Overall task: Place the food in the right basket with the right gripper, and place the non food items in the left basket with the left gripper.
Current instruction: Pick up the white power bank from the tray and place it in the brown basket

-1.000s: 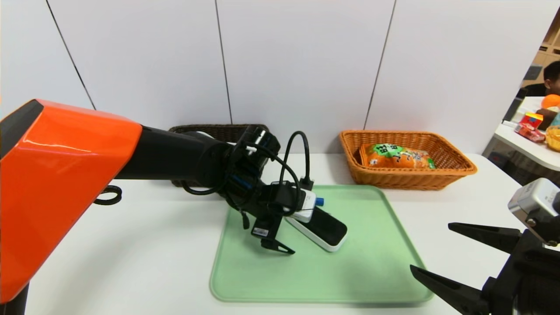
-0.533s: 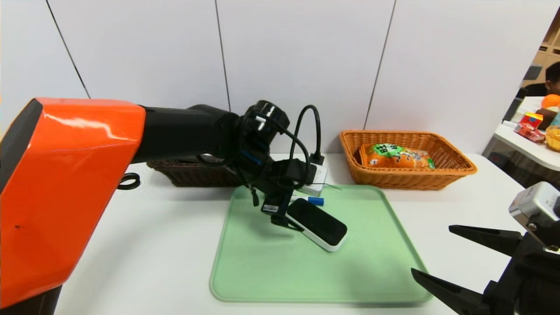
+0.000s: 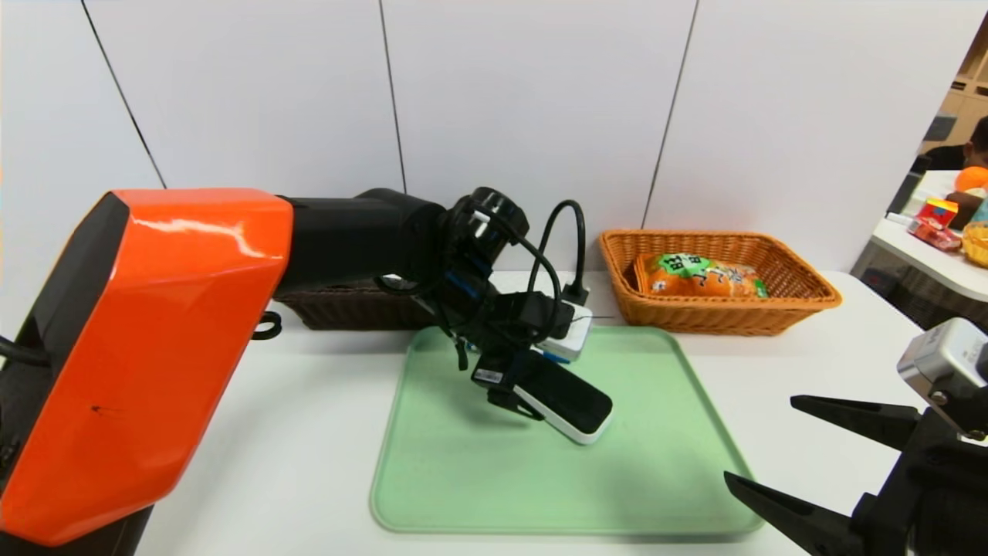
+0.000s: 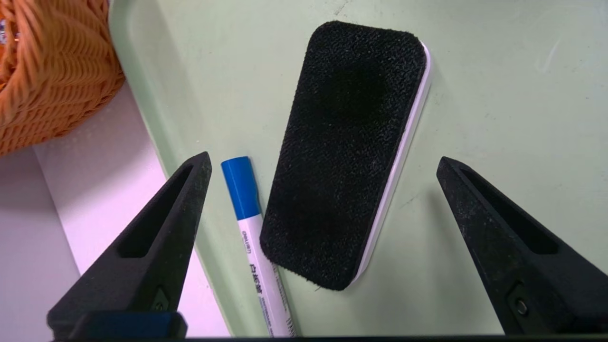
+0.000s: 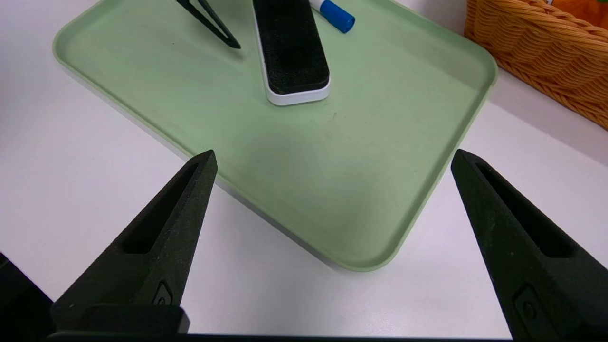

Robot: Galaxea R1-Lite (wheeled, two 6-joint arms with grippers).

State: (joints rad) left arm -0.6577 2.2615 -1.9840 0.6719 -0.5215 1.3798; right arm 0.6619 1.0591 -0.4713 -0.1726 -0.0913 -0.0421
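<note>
The eraser (image 4: 344, 152) and the marker (image 4: 254, 228) are seen side by side on the green tray (image 3: 664, 479) near its far edge, with bare tray in front. The left gripper (image 4: 323, 213) is held over them, pointing down, fingers wide and empty. The right gripper (image 5: 332, 199) is parked wide open beside the tray; the snack bag (image 3: 702, 276) lies in the right basket (image 3: 803, 297).

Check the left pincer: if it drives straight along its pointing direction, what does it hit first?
Most likely the eraser: it lies centred between the open left pincer fingers on the green tray. The marker sits just inside one finger, so depending on depth it might be clipped.
</note>
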